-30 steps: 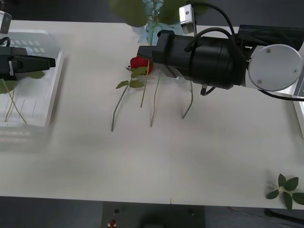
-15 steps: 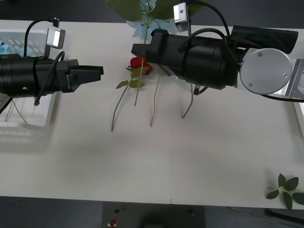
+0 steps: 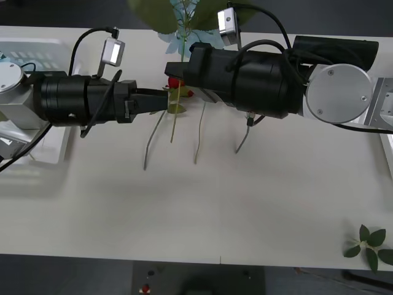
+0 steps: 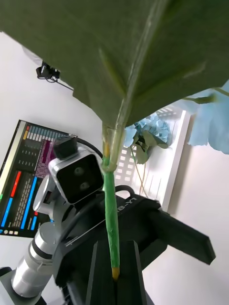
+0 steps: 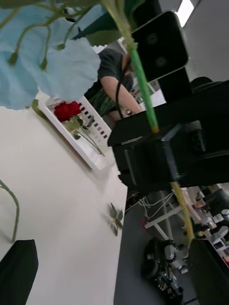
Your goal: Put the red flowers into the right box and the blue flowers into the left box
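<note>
My right gripper [image 3: 172, 66] is shut on the thin green stem of a blue flower [image 3: 178, 35], held above the table. In the right wrist view the black fingers [image 4: 102, 271] clamp that stem [image 4: 110, 214]. My left gripper [image 3: 161, 101] is open, reaching in from the left to the stem's hanging lower part. Its fingers [image 5: 19, 267] stand apart, with the stem [image 5: 183, 221] close to one. A red flower [image 3: 178, 82] lies on the table behind the grippers, among other stems [image 3: 199, 132]. The left box [image 3: 43, 46] holds blue flowers [image 4: 145, 136]. The right box [image 5: 93, 152] holds a red flower [image 5: 67, 110].
A loose green leaf sprig [image 3: 370, 246] lies near the table's front right corner. The right box's thin rim [image 3: 387, 147] runs along the right edge. Both black arms span the back half of the table, and the front half is open white surface.
My left arm has swung right from over the left box to the held stem. My right gripper has shifted slightly left with the blue flower.
</note>
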`<state>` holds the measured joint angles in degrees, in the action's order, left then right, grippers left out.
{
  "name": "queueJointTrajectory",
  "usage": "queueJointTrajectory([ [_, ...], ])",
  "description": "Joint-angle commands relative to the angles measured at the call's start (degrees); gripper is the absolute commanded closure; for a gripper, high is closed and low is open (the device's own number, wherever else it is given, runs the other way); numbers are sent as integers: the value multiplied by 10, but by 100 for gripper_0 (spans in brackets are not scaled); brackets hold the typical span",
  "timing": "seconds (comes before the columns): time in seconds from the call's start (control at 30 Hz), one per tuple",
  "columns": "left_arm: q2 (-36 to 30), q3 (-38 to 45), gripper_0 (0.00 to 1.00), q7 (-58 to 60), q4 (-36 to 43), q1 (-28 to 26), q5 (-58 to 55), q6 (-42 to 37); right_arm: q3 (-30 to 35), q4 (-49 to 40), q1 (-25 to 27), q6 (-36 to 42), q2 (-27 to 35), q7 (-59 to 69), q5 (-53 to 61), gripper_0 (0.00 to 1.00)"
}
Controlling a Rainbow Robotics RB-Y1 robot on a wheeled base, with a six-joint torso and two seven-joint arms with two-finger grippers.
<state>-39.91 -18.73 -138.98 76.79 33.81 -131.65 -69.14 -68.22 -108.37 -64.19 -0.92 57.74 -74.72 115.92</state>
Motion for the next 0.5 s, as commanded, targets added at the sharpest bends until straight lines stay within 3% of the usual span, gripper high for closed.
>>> queueJointTrajectory([
  [0.03, -35, 22, 10, -25, -4, 17, -41, -48, 4, 1, -24, -3, -7, 25, 2, 100],
  [0.27, -55, 44, 10, -22, -48, 18, -60, -125, -1, 7, -24, -4, -12, 24, -2, 100],
  [0.5, -55, 22, 10, -24, -37, 22, -60, -107, -1, 7, -24, -4, -12, 24, -2, 100],
])
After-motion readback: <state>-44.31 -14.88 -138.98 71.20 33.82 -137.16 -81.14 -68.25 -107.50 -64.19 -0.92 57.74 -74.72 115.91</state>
